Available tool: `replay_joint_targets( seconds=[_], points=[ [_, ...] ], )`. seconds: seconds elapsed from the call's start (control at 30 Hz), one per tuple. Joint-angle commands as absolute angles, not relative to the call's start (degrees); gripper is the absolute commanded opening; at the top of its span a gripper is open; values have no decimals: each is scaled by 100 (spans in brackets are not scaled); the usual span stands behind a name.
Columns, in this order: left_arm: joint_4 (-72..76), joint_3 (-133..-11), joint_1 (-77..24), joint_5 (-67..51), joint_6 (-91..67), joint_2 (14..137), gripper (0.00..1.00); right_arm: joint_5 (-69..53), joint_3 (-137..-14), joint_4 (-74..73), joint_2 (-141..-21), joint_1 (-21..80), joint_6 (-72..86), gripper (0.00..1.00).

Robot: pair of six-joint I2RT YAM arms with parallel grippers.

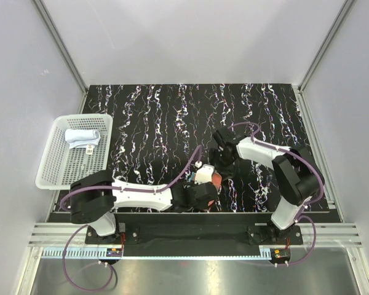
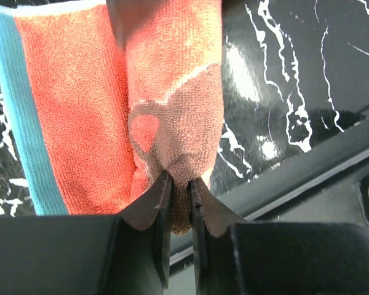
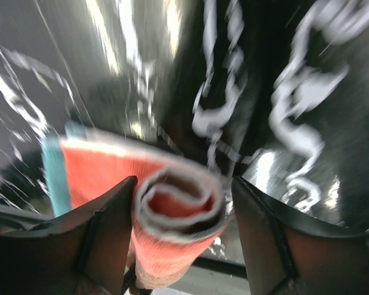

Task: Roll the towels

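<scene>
Black marbled tabletop [image 1: 172,123] below: my left gripper [image 2: 179,181] pinches the rolled end of the orange towel [image 2: 80,110]; my right gripper [image 3: 184,181] stands open astride it. I'd hold that pinch firm so the coil cannot loosen.

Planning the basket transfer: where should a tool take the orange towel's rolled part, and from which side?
Probably across the orange towel's rolled part, mid-length, squeezing its rounded sides, not the open spiral end. Come in as the right tool sits: open, fingers straddling the roll. The left tool pinches one end of the roll.
</scene>
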State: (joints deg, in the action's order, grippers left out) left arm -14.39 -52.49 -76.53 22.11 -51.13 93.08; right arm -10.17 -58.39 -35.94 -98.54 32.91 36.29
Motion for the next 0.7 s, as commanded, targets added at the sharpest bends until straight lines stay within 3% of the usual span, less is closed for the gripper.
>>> replay_joint_targets(
  seconds=[0.0, 0.3, 0.67],
  points=[
    [-1688, -4887, -7664, 1837, -5449, 9185, 7, -941, -6319, -3568, -9940, 2936, 3393, 70],
    [-836, -3992, -7331, 1301, -5844, 8948, 1, -923, -6250, -2946, -9291, 2417, 3630, 77],
    [914, -2444, -6425, 422, -6530, 8306, 0, -2054, -3632, -723, -7358, 2347, 4911, 82]
  ],
)
